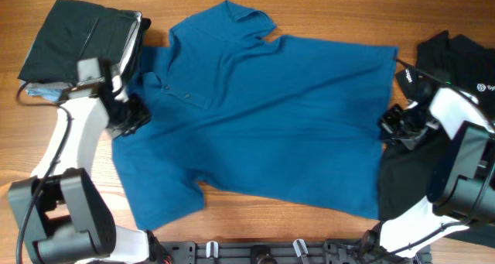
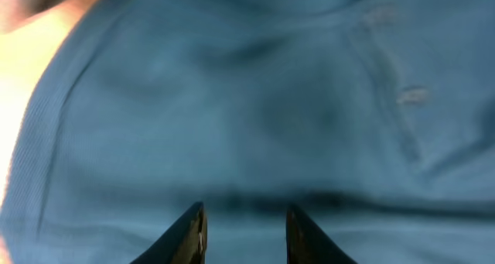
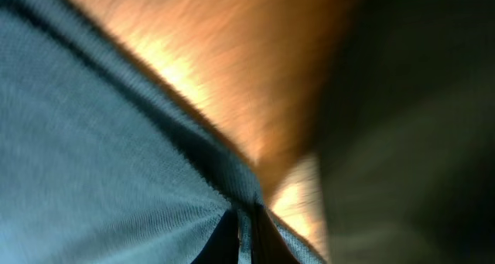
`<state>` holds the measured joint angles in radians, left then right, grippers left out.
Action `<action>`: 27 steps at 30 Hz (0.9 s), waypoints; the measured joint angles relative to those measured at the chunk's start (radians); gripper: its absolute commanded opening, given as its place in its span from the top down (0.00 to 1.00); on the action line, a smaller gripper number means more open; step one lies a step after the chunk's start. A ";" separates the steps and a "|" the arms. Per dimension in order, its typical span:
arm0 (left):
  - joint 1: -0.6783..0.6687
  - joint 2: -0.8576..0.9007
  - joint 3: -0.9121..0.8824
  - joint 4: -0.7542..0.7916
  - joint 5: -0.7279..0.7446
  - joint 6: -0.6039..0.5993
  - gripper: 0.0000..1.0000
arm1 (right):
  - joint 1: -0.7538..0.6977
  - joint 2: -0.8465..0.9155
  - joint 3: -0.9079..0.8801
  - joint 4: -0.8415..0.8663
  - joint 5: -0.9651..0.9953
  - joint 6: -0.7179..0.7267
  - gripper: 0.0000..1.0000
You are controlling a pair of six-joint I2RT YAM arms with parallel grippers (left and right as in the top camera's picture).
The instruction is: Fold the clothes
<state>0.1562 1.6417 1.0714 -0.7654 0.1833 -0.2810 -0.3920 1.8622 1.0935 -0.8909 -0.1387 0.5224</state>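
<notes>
1. The blue polo shirt (image 1: 271,117) lies spread over the middle of the counter (image 1: 325,16), with its collar toward 11 o'clock and its hem toward 3 o'clock. A folded black garment (image 1: 77,32) sits at 10 o'clock. Other black clothes (image 1: 460,59), one with a white logo, are at 3 o'clock.
2. My right hand (image 3: 246,237) is at the hem edge at 3 o'clock, pressed together and pinching the shirt's cloth. My left hand (image 2: 244,233) is at 9 o'clock by the shoulder, spread above the cloth with nothing between its fingers.
3. I judge the step to be getting a second grip at the collar end. I would lower the left hand onto the shirt's edge and close it fully before lifting. Then I would raise both hands evenly so the cloth stays taut and the fold line runs straight. The hem should stay clear of the black clothes beside it.
4. Only the overhead view gives the whole layout, but it hides how the fingers stand. The left wrist view shows the gap and the placket buttons (image 2: 412,95) at 2 o'clock. The right wrist view shows cloth puckering into the closed tips, with bare counter and dark cloth beyond.
</notes>
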 measured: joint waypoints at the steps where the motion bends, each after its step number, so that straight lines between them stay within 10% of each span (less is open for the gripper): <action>1: -0.031 0.000 0.001 0.047 0.009 0.009 0.62 | -0.026 0.001 0.008 -0.014 0.024 0.006 0.90; 5: -0.156 0.000 0.007 0.282 0.027 0.048 0.56 | -0.101 0.003 0.100 -0.069 0.073 -0.027 0.53; 10: -0.234 0.088 0.013 0.508 0.028 0.075 0.60 | -0.101 -0.032 0.224 -0.130 0.048 -0.093 0.51; 16: -0.240 0.293 0.013 0.676 0.027 0.088 0.90 | -0.100 -0.156 0.235 -0.147 -0.144 -0.239 0.53; 27: -0.122 0.377 0.039 0.770 -0.125 -0.037 0.82 | -0.039 -0.159 0.172 -0.125 -0.223 -0.319 0.52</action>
<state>0.0345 2.0186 1.1107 0.0044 0.0586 -0.3180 -0.4309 1.7035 1.2655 -1.0157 -0.3618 0.2031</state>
